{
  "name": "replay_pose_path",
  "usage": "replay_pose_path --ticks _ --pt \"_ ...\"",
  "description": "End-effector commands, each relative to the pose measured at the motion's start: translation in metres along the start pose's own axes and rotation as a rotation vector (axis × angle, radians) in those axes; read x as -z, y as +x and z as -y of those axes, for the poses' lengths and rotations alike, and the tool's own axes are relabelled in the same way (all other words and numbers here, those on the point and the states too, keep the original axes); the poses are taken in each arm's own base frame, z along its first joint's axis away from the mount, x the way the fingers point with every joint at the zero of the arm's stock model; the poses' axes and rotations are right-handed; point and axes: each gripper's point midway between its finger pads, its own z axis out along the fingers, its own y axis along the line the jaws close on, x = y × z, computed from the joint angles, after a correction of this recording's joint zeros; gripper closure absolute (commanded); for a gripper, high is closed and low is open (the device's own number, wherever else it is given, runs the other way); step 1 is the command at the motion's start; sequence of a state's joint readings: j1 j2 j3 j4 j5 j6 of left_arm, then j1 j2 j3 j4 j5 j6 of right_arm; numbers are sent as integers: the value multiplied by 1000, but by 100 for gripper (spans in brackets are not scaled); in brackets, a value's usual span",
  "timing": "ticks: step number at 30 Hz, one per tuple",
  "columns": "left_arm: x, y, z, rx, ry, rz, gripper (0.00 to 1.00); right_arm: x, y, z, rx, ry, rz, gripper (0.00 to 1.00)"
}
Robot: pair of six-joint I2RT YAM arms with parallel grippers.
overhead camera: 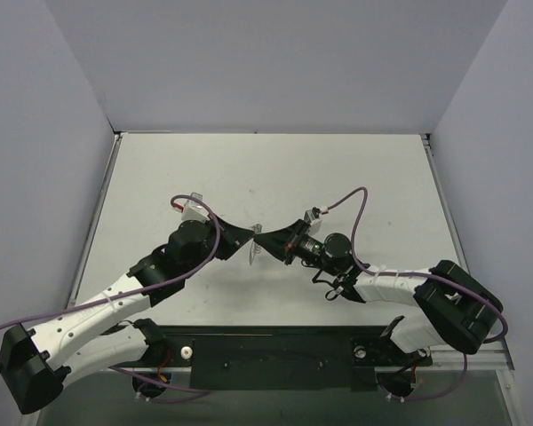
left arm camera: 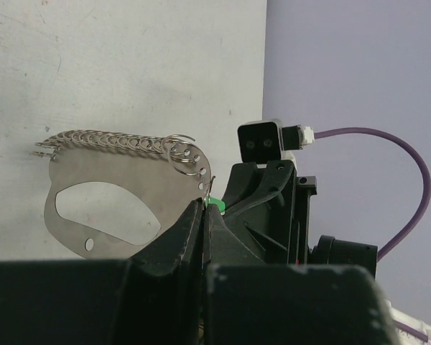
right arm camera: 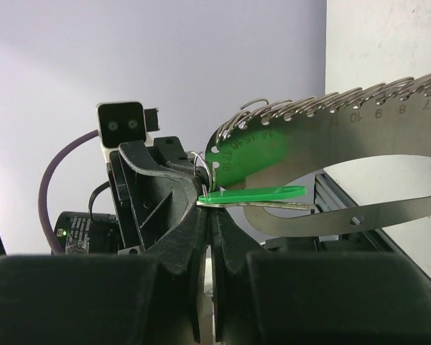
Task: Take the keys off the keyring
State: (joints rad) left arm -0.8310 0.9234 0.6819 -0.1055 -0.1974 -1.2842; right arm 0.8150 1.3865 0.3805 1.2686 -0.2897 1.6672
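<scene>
The keyring [left arm camera: 115, 188] is a flat grey metal loop with an oval opening and a scalloped edge strung with wire rings. It is held in the air over the table. It also shows in the right wrist view [right arm camera: 366, 147] and edge-on in the top view [overhead camera: 254, 250]. My left gripper [left arm camera: 203, 210] is shut on the keyring's end, by the last wire rings. The key [right arm camera: 262, 194], silvery with a flat green head, sticks out sideways from my right gripper [right arm camera: 207, 210], which is shut on its end. A sliver of the key's green [left arm camera: 216, 205] shows beside the left fingertips. Both grippers meet tip to tip [overhead camera: 258, 240].
The white table [overhead camera: 275, 169] has grey walls on three sides. A black rail [overhead camera: 275, 355] runs along the near edge between the arm bases. Purple cables [overhead camera: 360, 204] loop off both wrists.
</scene>
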Motion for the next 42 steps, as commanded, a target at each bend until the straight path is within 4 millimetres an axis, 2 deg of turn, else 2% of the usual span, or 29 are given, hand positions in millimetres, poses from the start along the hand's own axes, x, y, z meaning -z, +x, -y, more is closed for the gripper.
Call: replay_pose_path --ticks 1,2,7,14,22,28,32,41,42 --pt "23 15 61 -20 216 -121 100 21 23 -107 106 -403 -127 100" --pt "25 12 69 -19 252 -112 100 21 24 -108 112 -404 -141 100" --pt "33 18 79 -58 289 -155 100 25 31 -117 147 -423 -213 100" --pt "40 22 83 -59 313 -190 100 31 41 -130 190 -450 -308 100" --pt "45 25 86 -64 329 -211 100 46 42 -142 267 -450 -364 100" --pt "46 27 82 -62 326 -216 100 48 43 -120 373 -303 -395 100" --pt "47 27 86 -57 340 -218 100 49 40 -103 436 -198 -382 100" --pt "49 32 91 -81 368 -251 100 57 41 -97 518 -116 -400 100" --pt "50 33 90 -87 366 -259 100 59 41 -87 529 -70 -411 100"
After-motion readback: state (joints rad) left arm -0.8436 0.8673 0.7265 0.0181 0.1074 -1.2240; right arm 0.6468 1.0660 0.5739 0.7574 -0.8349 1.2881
